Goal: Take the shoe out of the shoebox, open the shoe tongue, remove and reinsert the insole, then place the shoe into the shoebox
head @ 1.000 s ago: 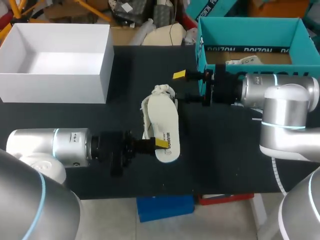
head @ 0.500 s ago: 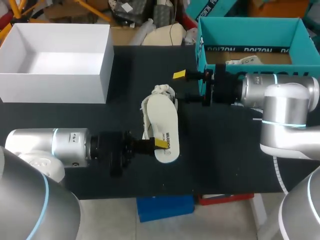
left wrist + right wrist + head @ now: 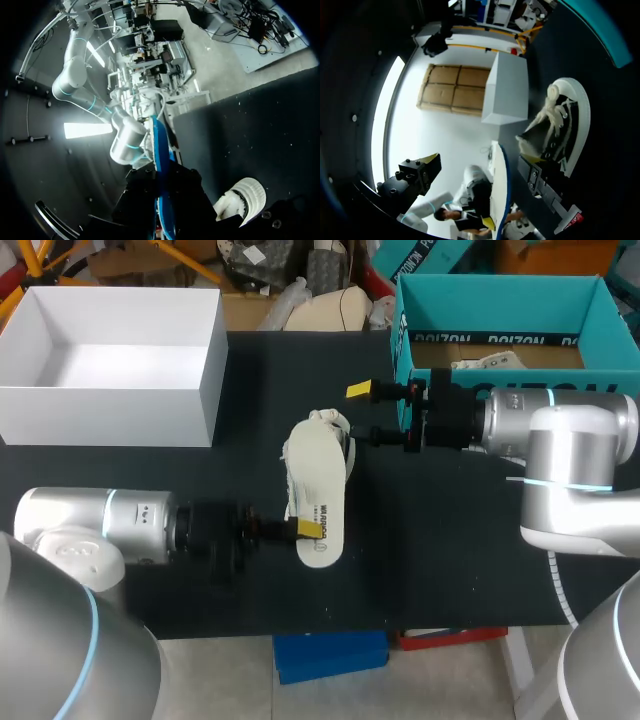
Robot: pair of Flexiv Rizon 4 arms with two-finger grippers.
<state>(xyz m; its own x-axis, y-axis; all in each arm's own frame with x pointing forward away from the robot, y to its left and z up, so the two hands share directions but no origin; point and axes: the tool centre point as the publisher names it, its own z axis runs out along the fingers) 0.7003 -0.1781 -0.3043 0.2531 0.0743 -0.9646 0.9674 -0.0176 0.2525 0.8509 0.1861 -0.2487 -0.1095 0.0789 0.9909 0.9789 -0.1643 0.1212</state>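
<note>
I am two robot arms at a black table (image 3: pixel 450 540), seen from above. My left gripper (image 3: pixel 303 528) comes in from the left and is clamped on the heel end of a white insole (image 3: pixel 318 485). One yellow fingertip shows on the insole's near edge. The insole stretches away from that grip towards the middle of the table, printed face up. Its far end lies against a white lace-up sneaker (image 3: pixel 335 427) that rests upright on its sole. I cannot tell whether that end is inside the shoe. From my left wrist the insole appears edge-on between my fingers, with a blue underside, and the sneaker's rubber toe is just beside it. My right gripper (image 3: pixel 365 412) reaches in from the right with its fingers spread wide, holding nothing. One finger sits at the sneaker's opening beside the laces, and the other hangs apart from the shoe above the table. A teal shoebox (image 3: pixel 400 335) stands open behind my right arm, well apart from the sneaker. A white open box (image 3: pixel 100 410) stands at the far left corner.
</note>
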